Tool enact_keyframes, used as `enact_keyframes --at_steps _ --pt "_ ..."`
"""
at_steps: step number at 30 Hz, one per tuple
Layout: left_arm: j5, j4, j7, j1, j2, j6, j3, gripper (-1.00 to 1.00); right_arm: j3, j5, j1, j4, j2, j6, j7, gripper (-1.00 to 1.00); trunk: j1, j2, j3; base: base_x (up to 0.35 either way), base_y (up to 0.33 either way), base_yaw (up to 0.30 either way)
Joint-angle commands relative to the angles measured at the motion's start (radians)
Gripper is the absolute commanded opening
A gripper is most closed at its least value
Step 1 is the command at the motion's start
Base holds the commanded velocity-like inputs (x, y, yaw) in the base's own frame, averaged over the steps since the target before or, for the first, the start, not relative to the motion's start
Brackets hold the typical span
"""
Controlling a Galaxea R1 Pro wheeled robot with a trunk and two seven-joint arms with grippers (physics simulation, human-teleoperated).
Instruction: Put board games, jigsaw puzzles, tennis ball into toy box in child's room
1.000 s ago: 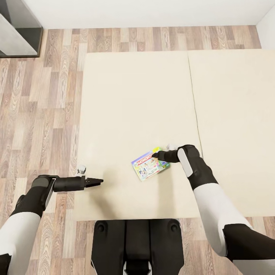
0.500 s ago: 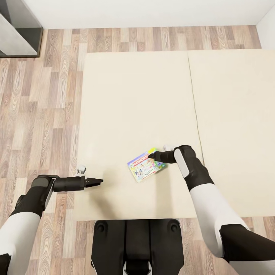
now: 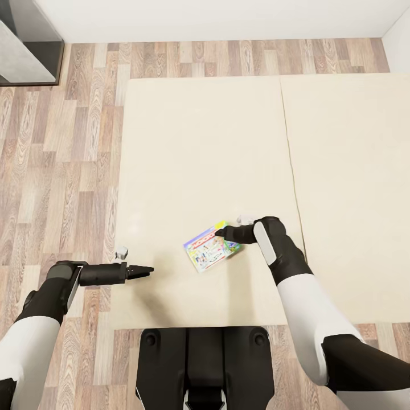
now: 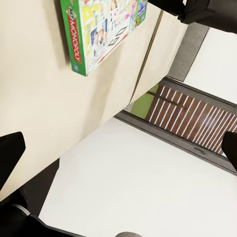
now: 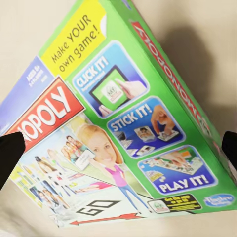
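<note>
One board game [image 3: 209,249], a green Monopoly box with a red band, hangs just above the near part of the beige bed [image 3: 199,142] and casts a shadow on it. My right gripper [image 3: 221,233] has its fingers wide apart at the box's right edge. In the right wrist view the box face [image 5: 118,123] spans the gap between the two fingertips of the right gripper [image 5: 118,153]. My left gripper [image 3: 145,270] hovers over the bed's near left corner, open and holding nothing. The left wrist view looks past the left gripper [image 4: 118,150] to the box [image 4: 101,29].
The mattress is in two parts with a seam [image 3: 290,154] down the right side. Wood-plank floor [image 3: 57,159] lies left of and beyond the bed. A dark grey unit [image 3: 28,42] stands at the far left corner. My base [image 3: 205,364] is against the bed's near edge.
My right gripper has moved left and slightly toward me, and the board game has gone with it. The left arm has stayed put.
</note>
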Motion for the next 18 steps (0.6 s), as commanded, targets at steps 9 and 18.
enact_keyframes --at_steps 9,18 --pt "-0.010 -0.001 -0.009 0.000 -0.001 0.010 0.002 1.00 -0.003 0.002 0.000 0.003 0.001 0.013 0.005 1.00 0.001 -0.002 -0.001 0.000 0.000 0.000" --pt "-0.010 -0.001 -0.009 0.000 -0.001 0.010 0.002 1.00 -0.007 -0.098 0.017 0.005 0.001 0.037 0.025 1.00 0.001 -0.002 -0.001 0.000 0.000 0.000"
